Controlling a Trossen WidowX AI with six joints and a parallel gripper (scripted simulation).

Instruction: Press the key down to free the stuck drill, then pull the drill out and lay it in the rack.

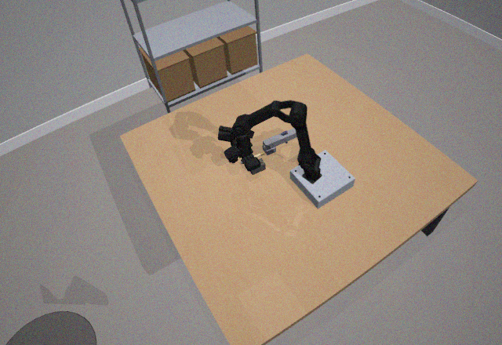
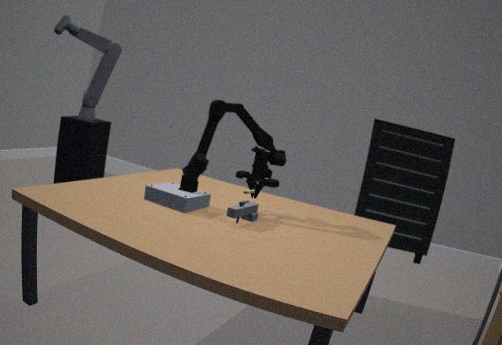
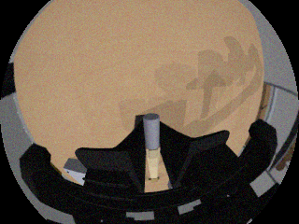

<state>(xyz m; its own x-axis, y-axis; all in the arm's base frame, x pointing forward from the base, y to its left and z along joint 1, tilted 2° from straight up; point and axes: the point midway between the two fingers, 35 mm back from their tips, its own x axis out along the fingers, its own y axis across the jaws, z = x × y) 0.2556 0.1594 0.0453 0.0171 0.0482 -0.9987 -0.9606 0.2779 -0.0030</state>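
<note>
Currently: wooden table (image 1: 365,212) carries everything. Grey base plate (image 1: 338,177) sits mid-table, with the black arm (image 1: 302,139) rising from it, arching over and coming down toward the shelf side.

Grey fixture block (image 1: 275,142) lies flat on the table just beside the arm's upright link; a small dark key (image 1: 285,132) is on its top face. In the exterior view the same block (image 2: 241,210) sits between the base plate (image 2: 176,197) and the gripper, in front of them.

Dark rack (image 1: 256,165) is a small block on the table near the fixture's end, directly under the wrist in the top view. It can't be made out separately in the exterior view.

Gripper (image 2: 255,194) points down, clear of the table surface, above and just behind the fixture block. Fingers are nearly closed and clamped on the drill (image 3: 151,149): a thin rod, tan section between the fingers, grey tip sticking out past them. From the top view the drill (image 1: 257,155) shows as a short pale sliver between the gripper and the fixture, just above the rack. Drill is out of the fixture and off the table, not in the rack.
</note>
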